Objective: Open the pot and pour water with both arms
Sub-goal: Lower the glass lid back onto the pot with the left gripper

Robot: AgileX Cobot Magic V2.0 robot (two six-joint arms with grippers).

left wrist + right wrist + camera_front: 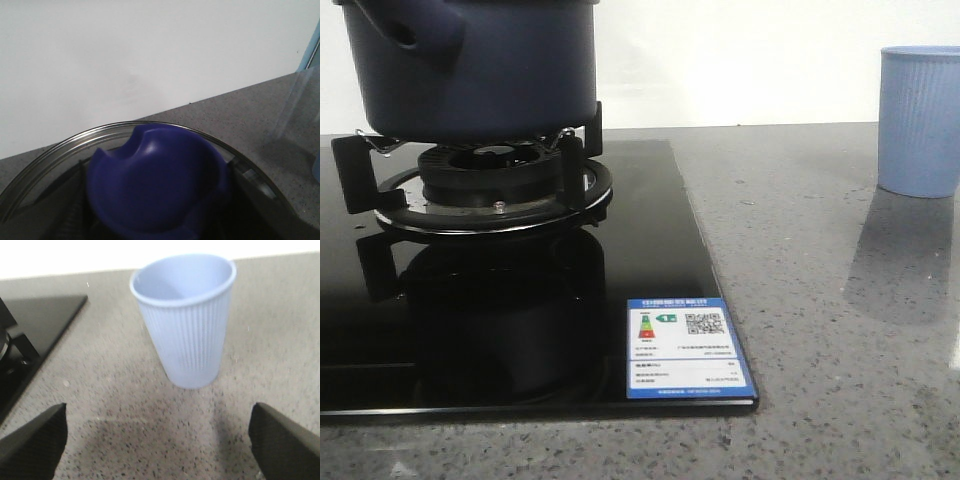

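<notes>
The dark navy-blue pot [470, 70] stands on a gas burner [495, 185] at the far left, its stubby handle [415, 35] pointing toward me; its top is cut off in the front view. In the left wrist view a glass lid with a metal rim [60, 150] and a blue knob [155, 180] fills the lower picture, very close. My left gripper's fingers are not clearly visible; only dark shapes flank the knob. My right gripper [157, 445] is open and empty, low over the counter, with the light blue ribbed cup [185, 320] upright just ahead between its fingers [30, 440].
The burner sits on a black glass hob [650, 250] with a blue-and-white label [688, 348] at its front right corner. The cup [920, 120] stands at the far right on the grey speckled counter. A white wall runs behind. The hob's corner [45, 315] shows left of the cup.
</notes>
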